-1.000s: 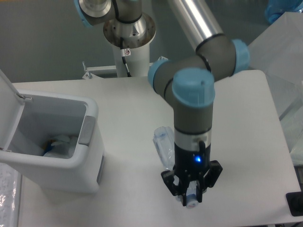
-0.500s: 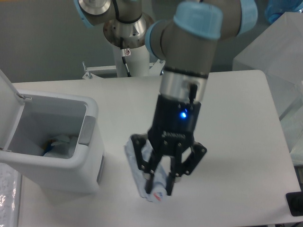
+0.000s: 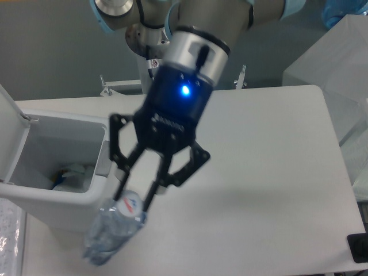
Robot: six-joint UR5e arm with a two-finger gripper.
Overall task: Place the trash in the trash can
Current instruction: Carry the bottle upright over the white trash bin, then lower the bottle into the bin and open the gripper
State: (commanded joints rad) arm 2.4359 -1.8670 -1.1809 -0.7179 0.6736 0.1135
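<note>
A: So, what is in the picture?

B: One UR5e arm [image 3: 195, 40], one gripper [image 3: 133, 202], one crushed water bottle [image 3: 112, 233] and one trash can [image 3: 63, 172], all at one white table [image 3: 259, 172].

A: Where is the bottle?

B: Pinched between the two fingers [image 3: 150, 195], which are closed on its upper end by the small blue-red label [image 3: 133, 204]. It hangs in front of the can's near right corner (whether it touches the wall cannot be told).

A: Which way does it point?

B: Its long axis slants, labelled end up and to the right, crumpled body down and to the left.

A: And the can?

B: Its hinged lid [image 3: 11, 138] stands open at the left, a grey tab [image 3: 105, 158] sits on the right rim, and white and blue scraps [image 3: 72, 174] lie inside.

A: The room?

B: A grey wall [image 3: 52, 52] stands behind the table, and pale boxes [image 3: 328, 57] stand at the right.
</note>
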